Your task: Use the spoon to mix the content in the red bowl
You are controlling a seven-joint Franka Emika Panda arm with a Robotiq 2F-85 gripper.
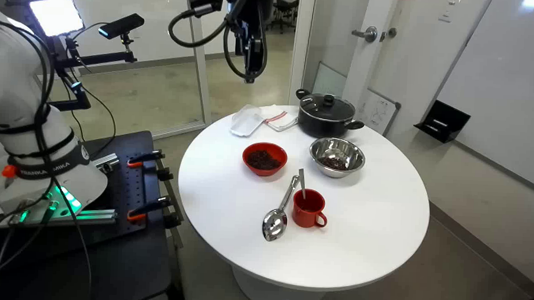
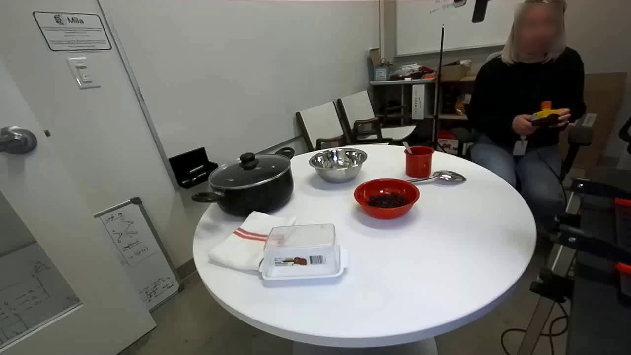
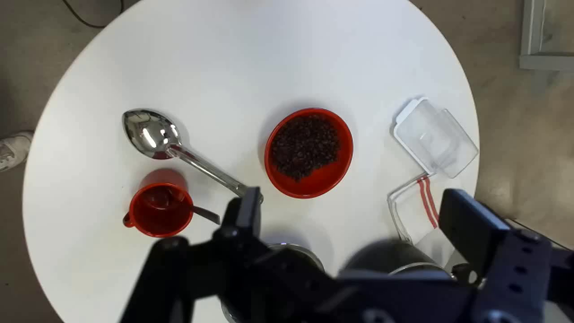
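The silver spoon (image 1: 274, 224) lies on the white table beside the red mug in both exterior views (image 2: 448, 177). In the wrist view its head (image 3: 150, 134) is at left and its handle points toward the red bowl. The red bowl (image 1: 266, 172) stands upright, holding dark brown bits; it also shows in an exterior view (image 2: 387, 212) and at the middle of the wrist view (image 3: 320, 183). My gripper (image 1: 250, 79) hangs high above the table's far side. In the wrist view its fingers (image 3: 354, 197) are wide apart with nothing between them. The spoon handle's tip is partly covered by a finger.
A red mug (image 1: 307, 217) with a thin handle sticking out stands by the spoon. A steel bowl (image 1: 338, 173) with dark bits and a lidded black pot (image 1: 324, 125) stand nearby. A clear-lidded dish (image 2: 301, 251) and a striped towel (image 2: 241, 249) lie at the table (image 2: 419, 286) edge.
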